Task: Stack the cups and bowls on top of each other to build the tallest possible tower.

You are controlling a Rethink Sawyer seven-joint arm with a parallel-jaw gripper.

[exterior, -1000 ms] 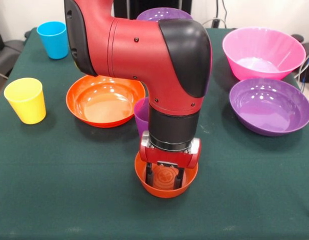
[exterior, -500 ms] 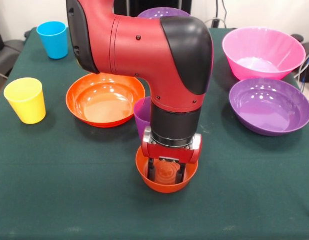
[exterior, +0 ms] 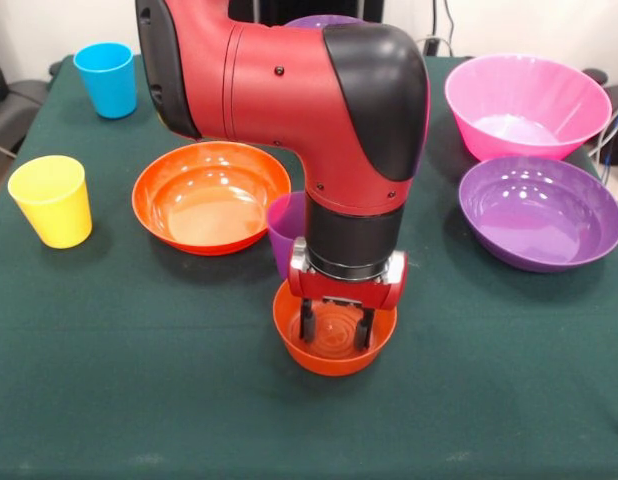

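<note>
My gripper (exterior: 336, 328) points straight down into a small orange bowl (exterior: 334, 358) at the table's front middle. Both fingers stand apart inside the bowl, and its floor shows between them. A purple cup (exterior: 285, 226) stands just behind the bowl, half hidden by my arm. To the left lies a wide orange bowl (exterior: 211, 195). A yellow cup (exterior: 52, 200) stands at the left edge and a blue cup (exterior: 106, 78) at the far left. On the right are a purple bowl (exterior: 540, 211) and a big pink bowl (exterior: 527, 104). No stack shows.
Another purple bowl (exterior: 311, 21) peeks out behind my arm at the far side. The green cloth (exterior: 139, 400) covers the table. Cables (exterior: 611, 130) hang by the right edge.
My gripper has moved upward in the picture. The small orange bowl has moved with it by about the same amount. The finger gap looks the same.
</note>
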